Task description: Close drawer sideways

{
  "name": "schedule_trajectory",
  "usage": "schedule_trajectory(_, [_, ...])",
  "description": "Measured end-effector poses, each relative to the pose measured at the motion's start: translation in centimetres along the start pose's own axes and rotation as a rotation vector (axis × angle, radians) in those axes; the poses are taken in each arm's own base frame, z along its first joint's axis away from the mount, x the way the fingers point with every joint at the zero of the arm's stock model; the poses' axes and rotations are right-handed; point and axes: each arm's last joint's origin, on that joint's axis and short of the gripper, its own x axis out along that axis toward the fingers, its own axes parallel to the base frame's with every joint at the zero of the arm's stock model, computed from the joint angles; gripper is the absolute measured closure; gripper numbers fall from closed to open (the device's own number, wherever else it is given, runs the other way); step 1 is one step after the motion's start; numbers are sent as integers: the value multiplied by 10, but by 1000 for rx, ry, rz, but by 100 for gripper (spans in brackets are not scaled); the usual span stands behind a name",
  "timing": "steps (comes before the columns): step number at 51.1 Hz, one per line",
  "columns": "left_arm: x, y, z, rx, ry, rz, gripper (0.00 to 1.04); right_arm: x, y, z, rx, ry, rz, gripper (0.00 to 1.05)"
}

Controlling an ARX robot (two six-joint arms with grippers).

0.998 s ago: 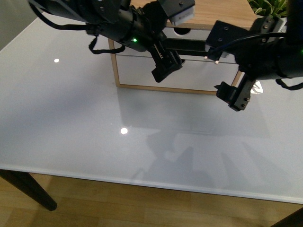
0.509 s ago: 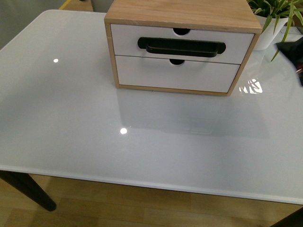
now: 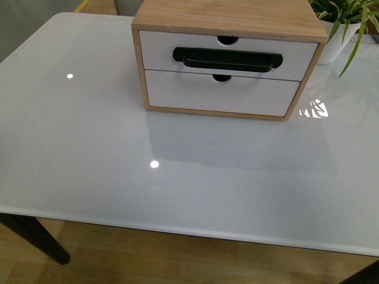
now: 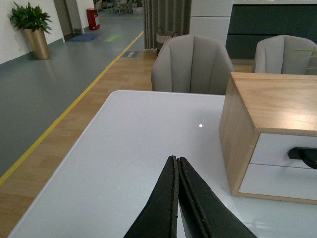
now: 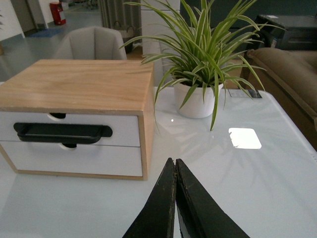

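The drawer (image 3: 160, 48) is the upper one of a light-wood cabinet (image 3: 228, 13) at the back of the white table; its white front carries a long black bar handle (image 3: 227, 59) and sits flush with the cabinet. It also shows in the right wrist view as drawer (image 5: 124, 130) and partly in the left wrist view as drawer (image 4: 277, 149). Neither arm appears in the front view. My left gripper (image 4: 176, 158) is shut, empty, off the cabinet's left side. My right gripper (image 5: 174, 161) is shut, empty, off its right side.
A handle-less white drawer (image 3: 177, 92) sits below the handled one. A potted spider plant (image 5: 198, 99) stands right of the cabinet. Grey armchairs (image 4: 190, 64) stand beyond the table's far edge. The glossy table (image 3: 118, 154) spreads in front of the cabinet.
Both arms were in front of the cabinet's handle a second ago; they have since pulled back out of the front view. The cabinet front now shows unobstructed.
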Motion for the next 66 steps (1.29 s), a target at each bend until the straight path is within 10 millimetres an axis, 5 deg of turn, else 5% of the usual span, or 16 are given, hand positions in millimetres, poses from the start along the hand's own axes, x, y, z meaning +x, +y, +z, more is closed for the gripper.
schedule_trajectory(21, [-57, 0, -22, 0, 15, -5, 103, -37, 0, -12, 1, -8, 0, 103])
schedule_trajectory(66, [-103, 0, -11, 0, -21, -4, 103, -69, 0, -5, 1, -32, -1, 103])
